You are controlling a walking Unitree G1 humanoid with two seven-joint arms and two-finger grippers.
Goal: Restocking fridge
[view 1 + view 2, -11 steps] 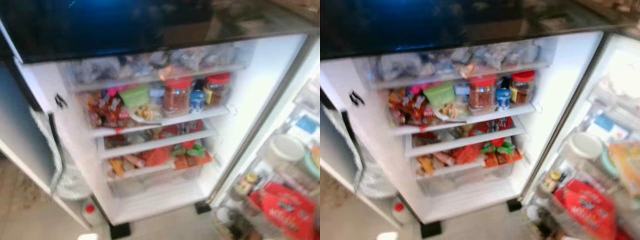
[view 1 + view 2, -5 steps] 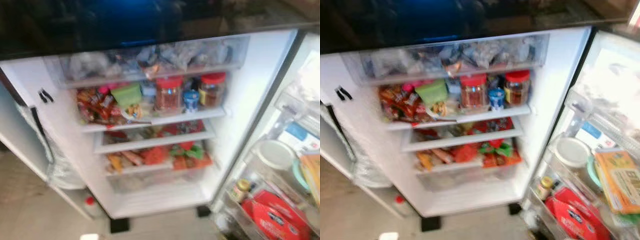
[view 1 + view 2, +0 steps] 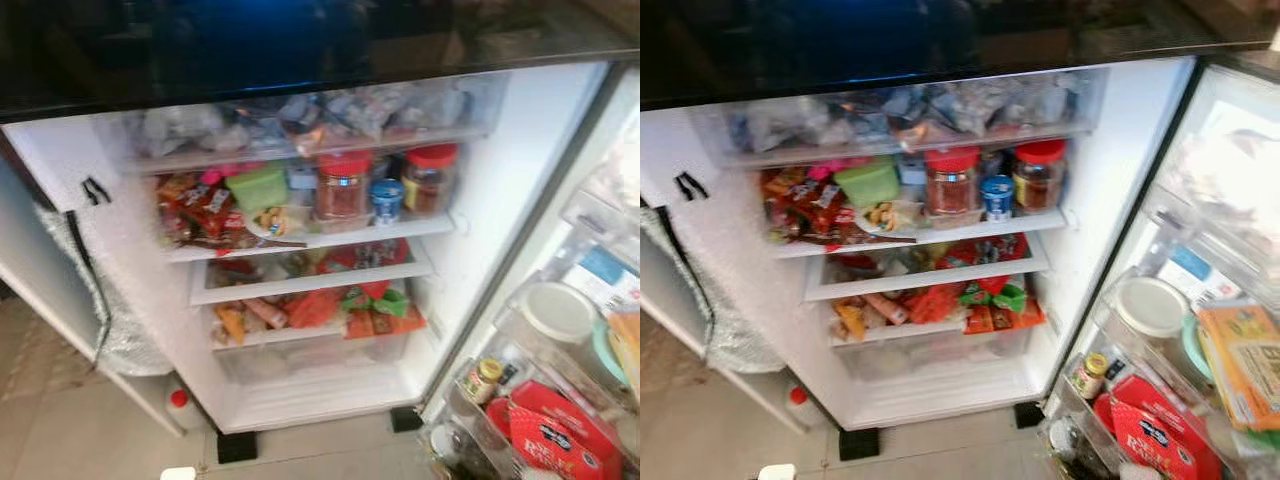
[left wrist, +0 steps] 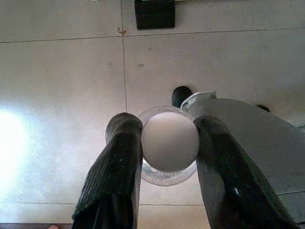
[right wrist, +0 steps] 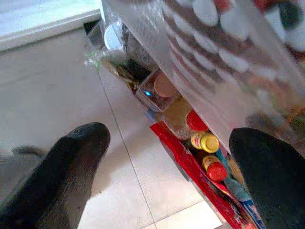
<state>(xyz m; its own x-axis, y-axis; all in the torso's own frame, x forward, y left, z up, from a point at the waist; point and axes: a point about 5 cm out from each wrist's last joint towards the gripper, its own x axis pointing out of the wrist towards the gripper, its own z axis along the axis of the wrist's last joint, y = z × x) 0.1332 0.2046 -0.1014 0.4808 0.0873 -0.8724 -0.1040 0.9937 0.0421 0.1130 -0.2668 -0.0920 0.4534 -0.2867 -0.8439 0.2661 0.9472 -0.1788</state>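
Note:
The fridge (image 3: pixel 500 200) stands open before me, its shelves packed. The middle shelf (image 3: pixel 330 240) holds two red-lidded jars (image 3: pixel 343 187), a small blue-topped tin (image 3: pixel 387 200), a green tub (image 3: pixel 258 187) and snack packets (image 3: pixel 200 212). My left gripper (image 4: pixel 166 123) hangs low over the tiled floor, shut on a clear bottle with a pale cap (image 4: pixel 170 143) seen from above; part of that arm (image 3: pixel 178 473) peeks in at the bottom edge of the eye views. My right gripper (image 5: pixel 171 136) is open beside the bottom of the fridge door, with nothing between its fingers.
The open door (image 3: pixel 600 250) on the right carries a white-lidded tub (image 3: pixel 556 312), a red packet (image 3: pixel 560 435), a small yellow-lidded jar (image 3: pixel 483 378) and an orange carton (image 3: pixel 1240 360). A clear drawer (image 3: pixel 315 355) sits low in the fridge. A red-capped bottle (image 3: pixel 180 405) stands on the floor at the left.
The camera has swung slightly and the picture has sharpened; the fridge's contents stay where they were.

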